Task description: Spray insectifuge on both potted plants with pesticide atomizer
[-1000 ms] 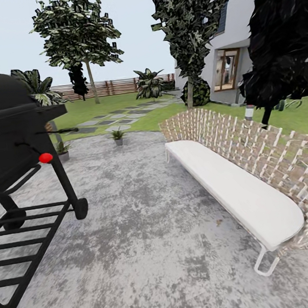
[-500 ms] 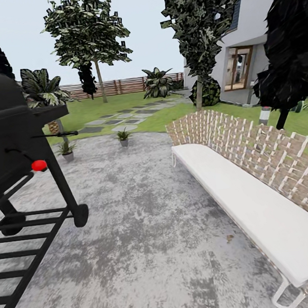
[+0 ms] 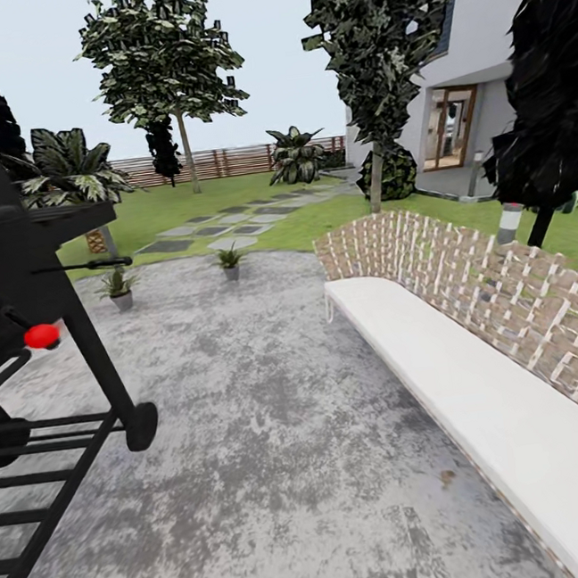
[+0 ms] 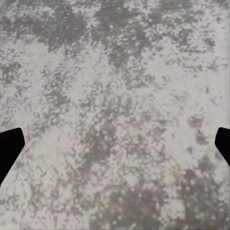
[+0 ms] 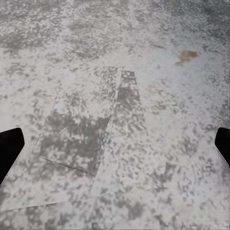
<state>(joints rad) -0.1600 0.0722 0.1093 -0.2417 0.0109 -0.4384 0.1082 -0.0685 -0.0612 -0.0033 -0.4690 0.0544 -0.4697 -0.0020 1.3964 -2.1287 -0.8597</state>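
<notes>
view is advancing across the paving (image 3: 279,434) past the grill (image 3: 20,293); potted plants (image 3: 118,286) (image 3: 229,262) nearing; both hands (image 4: 115,143) (image 5: 115,143) spread wide, holding nothing.

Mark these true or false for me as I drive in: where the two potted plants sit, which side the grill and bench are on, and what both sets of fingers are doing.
1. Both potted plants stand at the far edge of the paved area. True.
2. The black grill is on the robot's right. False: it is on the left; the white bench is on the right.
3. The left gripper holds the atomizer. False: its fingers are spread wide over bare paving.
4. The right gripper is open. True.
5. A brown slatted fence runs behind the lawn. True.
</notes>
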